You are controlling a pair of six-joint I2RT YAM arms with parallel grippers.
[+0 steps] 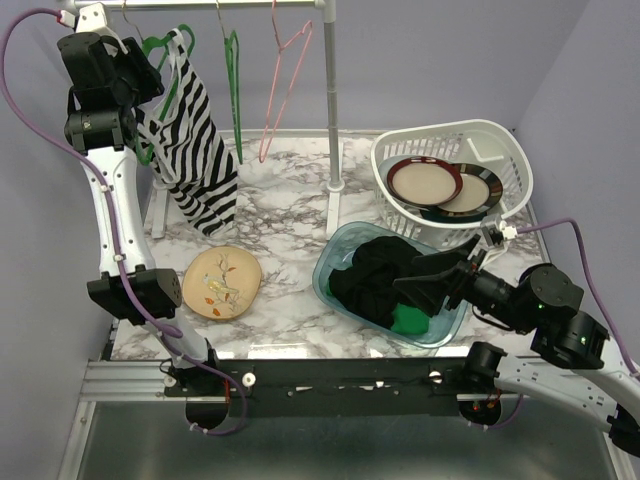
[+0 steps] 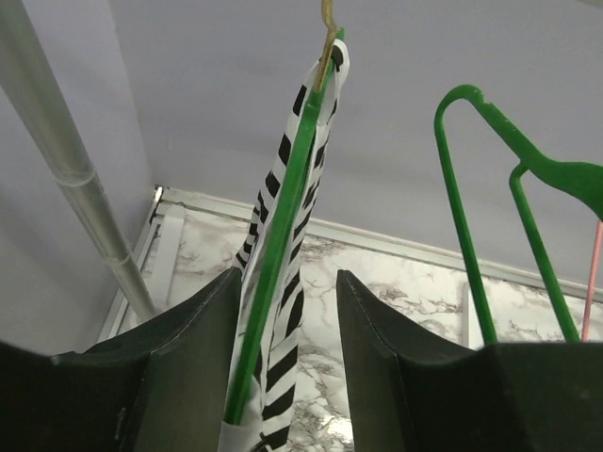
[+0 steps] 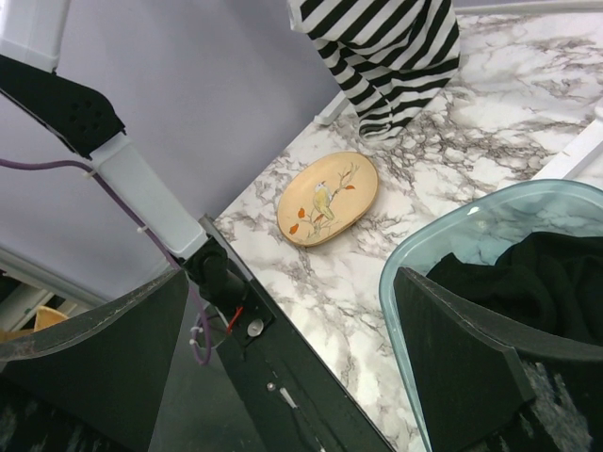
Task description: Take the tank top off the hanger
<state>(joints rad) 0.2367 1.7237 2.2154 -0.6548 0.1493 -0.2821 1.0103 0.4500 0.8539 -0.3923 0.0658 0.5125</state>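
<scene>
The black-and-white striped tank top (image 1: 195,150) hangs on a green hanger (image 1: 160,45) at the left end of the rail. In the left wrist view the hanger (image 2: 278,254) and tank top (image 2: 283,348) run up between my left gripper's (image 2: 288,275) jaws. The left jaw touches the fabric and a gap stays at the right jaw. From above, the left gripper (image 1: 150,80) is raised at the garment's shoulder. My right gripper (image 1: 425,285) stands open and empty over the tub's edge. The right wrist view shows the right gripper (image 3: 292,273) and the tank top's hem (image 3: 386,47).
A bare green hanger (image 1: 232,70) and a pink hanger (image 1: 285,80) hang further right on the rail, by the rack post (image 1: 333,100). A white basket (image 1: 500,140) holds two plates. A blue tub (image 1: 335,255) holds dark clothes. A wooden bird plate (image 1: 222,283) lies front left.
</scene>
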